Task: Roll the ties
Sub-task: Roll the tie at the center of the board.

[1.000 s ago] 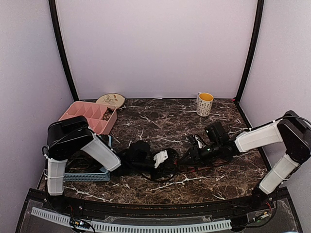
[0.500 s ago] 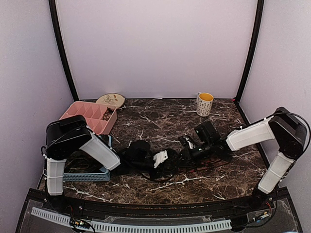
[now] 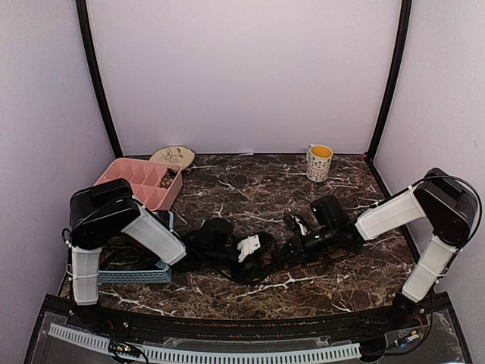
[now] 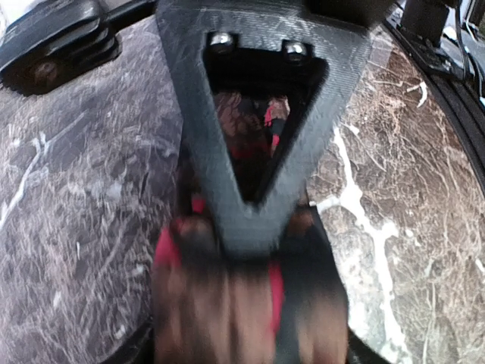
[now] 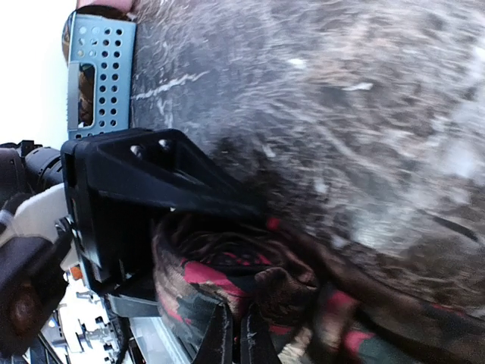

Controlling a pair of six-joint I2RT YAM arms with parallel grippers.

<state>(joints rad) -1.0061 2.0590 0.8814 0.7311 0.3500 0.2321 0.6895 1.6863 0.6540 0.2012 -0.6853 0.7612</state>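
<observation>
Dark marbled tabletop (image 3: 250, 186), both arms low at its middle, tips almost meeting. One red-and-brown tie (image 5: 227, 277) lies bunched in a loose coil between the two sets of fingers. Right fingers (image 5: 221, 337) are pressed together, tips buried in the folds; whether cloth is caught between them I can't see. Left fingers (image 5: 174, 186) sit against the coil just beyond, and blur hides their spread. I'd want a firm pinch on the core, slow turns, and the free length fed flat so the edges stack.

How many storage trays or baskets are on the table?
2: a pink divided tray at the far left, and a blue perforated basket nearer, partly hidden under the left arm.
</observation>
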